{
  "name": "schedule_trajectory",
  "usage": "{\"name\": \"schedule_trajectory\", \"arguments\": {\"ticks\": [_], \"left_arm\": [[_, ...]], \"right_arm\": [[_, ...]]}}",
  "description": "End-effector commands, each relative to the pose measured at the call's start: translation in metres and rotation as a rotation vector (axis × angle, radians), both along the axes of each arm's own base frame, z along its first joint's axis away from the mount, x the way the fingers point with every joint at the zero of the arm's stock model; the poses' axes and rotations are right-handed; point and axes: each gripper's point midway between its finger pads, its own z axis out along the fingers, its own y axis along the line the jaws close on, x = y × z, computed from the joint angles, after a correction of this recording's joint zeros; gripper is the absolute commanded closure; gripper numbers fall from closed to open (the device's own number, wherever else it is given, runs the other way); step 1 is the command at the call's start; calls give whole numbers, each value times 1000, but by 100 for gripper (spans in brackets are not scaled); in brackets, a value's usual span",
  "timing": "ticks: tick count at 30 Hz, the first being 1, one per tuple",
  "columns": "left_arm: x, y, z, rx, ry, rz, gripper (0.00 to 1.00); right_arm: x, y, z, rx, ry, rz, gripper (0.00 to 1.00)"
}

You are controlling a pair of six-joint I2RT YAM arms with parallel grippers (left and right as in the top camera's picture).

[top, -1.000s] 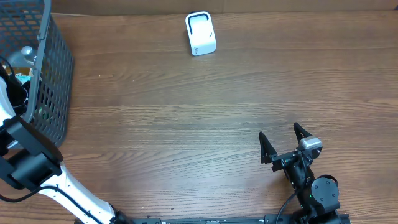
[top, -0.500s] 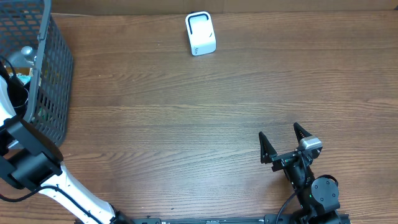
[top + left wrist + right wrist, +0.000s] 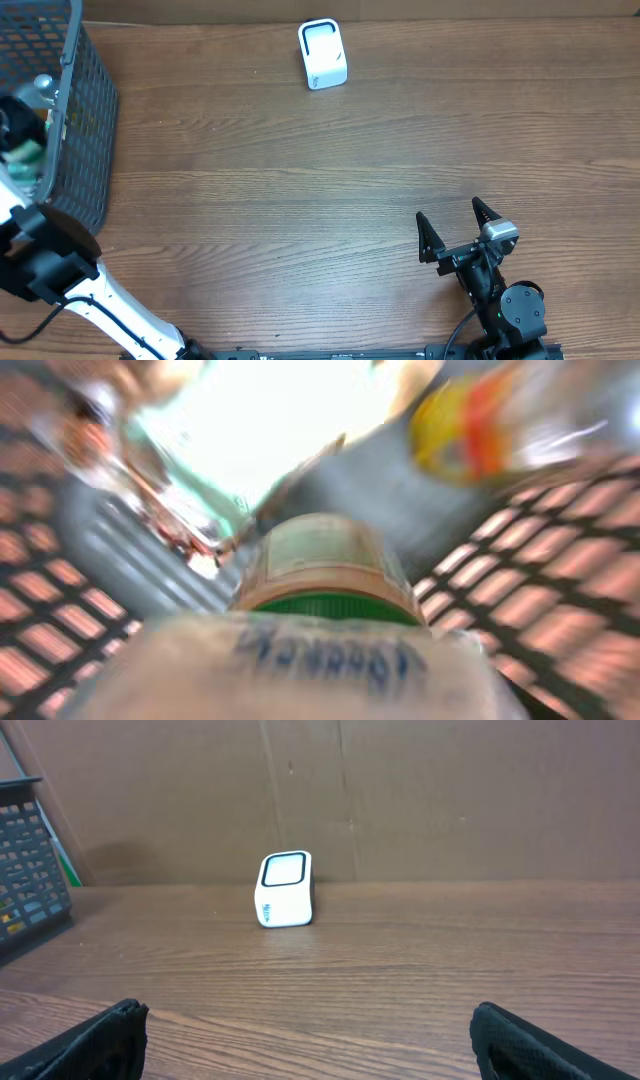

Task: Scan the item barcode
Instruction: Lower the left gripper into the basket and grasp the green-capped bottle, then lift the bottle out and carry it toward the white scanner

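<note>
A wood-grain table [image 3: 300,200] runs back to a brown cardboard wall [image 3: 450,790]. A dark plastic basket [image 3: 85,120] sits at the far left, and a small white scanner [image 3: 323,54] stands at the far edge near the middle.

The left gripper [image 3: 20,145] is down inside the basket, and its wrist view is badly blurred. The item [image 3: 325,565] is a rounded container with a green band and a pale label with blue lettering. It fills the lower middle of that view, right up against the camera, with basket mesh on both sides. The fingers don't show there, but the jaws seem to grip the item.

The right gripper [image 3: 449,212] sits at the near right, well apart from everything — jaws spread wide and empty, facing the scanner.

The step in hand looks like getting the item out of the basket. To do it well, keep a firm hold across the body while lifting. Keep rising straight up so the item clears the basket wall and the yellow-orange package [image 3: 470,420] beside it. After that, carry it right toward the scanner with the barcode side — not visible here — turned to the window.
</note>
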Motion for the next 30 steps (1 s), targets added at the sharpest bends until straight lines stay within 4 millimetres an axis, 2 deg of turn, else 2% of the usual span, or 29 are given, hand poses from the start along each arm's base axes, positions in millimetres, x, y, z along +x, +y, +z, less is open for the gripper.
{"name": "schedule_trajectory", "arguments": {"ticks": [1,4,5,8,9,13,14,15,17,21,24,26,30], "left_arm": [[6,-1,89,127,-202,3,60],[2,-10,129,159,-303,8,61],[1,-16,144,164,-349,-5,60],[-2,-33,169,157,-436,-41,60],[0,-44,185,155,-498,-74,61],[0,-73,209,130,-581,-136,61],[1,-82,214,123,-595,-155,62],[4,-102,223,102,-628,-207,64],[7,-131,234,73,-667,-279,66],[7,-187,254,57,-716,-406,68],[8,-229,260,47,-729,-504,67],[12,-256,258,35,-722,-566,67],[19,-314,240,-8,-656,-694,66]], "right_arm": [[1,-1,-3,-6,-1,-5,0],[1,-1,-3,-6,-1,-5,0],[1,-1,-3,-6,-1,-5,0],[1,-1,-3,-6,-1,-5,0],[1,-1,-3,-6,-1,-5,0],[1,-1,-3,-6,-1,-5,0],[1,-1,-3,-6,-1,-5,0],[1,-1,-3,-6,-1,-5,0],[1,-1,-3,-6,-1,-5,0],[1,-1,-3,-6,-1,-5,0],[1,-1,-3,-6,-1,-5,0],[1,-1,-3,-6,-1,-5,0],[1,-1,-3,-6,-1,-5,0]]}}
